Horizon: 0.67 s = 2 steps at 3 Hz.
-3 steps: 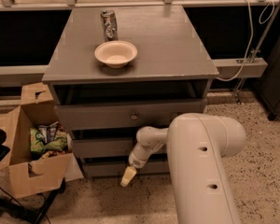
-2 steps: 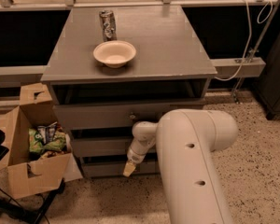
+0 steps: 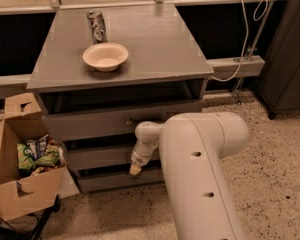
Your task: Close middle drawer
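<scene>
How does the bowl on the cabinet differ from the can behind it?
The bowl is wide, low and cream; the can is tall, narrow and metallic. The bowl sits nearer the front edge of the cabinet, the can behind. Both stand upright on its top. The gripper hangs low before its front.

A grey cabinet top (image 3: 155,44) is seen. A pale bowl (image 3: 105,56) is set on it near the front left. A shiny can (image 3: 96,26) is stood up just behind the bowl. A brown box (image 3: 20,184) is set on the speckled floor (image 3: 280,174). The gripper (image 3: 135,169) is held low, under the top's front edge.
</scene>
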Available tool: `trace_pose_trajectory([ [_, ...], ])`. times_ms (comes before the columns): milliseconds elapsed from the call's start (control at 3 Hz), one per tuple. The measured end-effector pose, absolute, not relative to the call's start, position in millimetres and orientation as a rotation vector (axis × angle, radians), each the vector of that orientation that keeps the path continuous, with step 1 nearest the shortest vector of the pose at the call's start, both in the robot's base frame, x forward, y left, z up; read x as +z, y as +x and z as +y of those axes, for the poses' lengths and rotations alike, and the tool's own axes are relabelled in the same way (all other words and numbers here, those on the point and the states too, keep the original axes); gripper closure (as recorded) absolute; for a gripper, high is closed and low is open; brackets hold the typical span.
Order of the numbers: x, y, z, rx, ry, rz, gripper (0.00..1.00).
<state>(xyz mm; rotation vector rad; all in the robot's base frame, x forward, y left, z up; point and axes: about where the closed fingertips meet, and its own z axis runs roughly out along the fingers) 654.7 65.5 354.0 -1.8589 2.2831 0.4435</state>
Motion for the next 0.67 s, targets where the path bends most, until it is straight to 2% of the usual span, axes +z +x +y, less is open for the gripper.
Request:
trace_pose_trajectory([
  [333,362,624,62,0.464,-1.885,2.306,1.00],
  [667,391,562,50,0.538,-1.961,2.392,1.00],
])
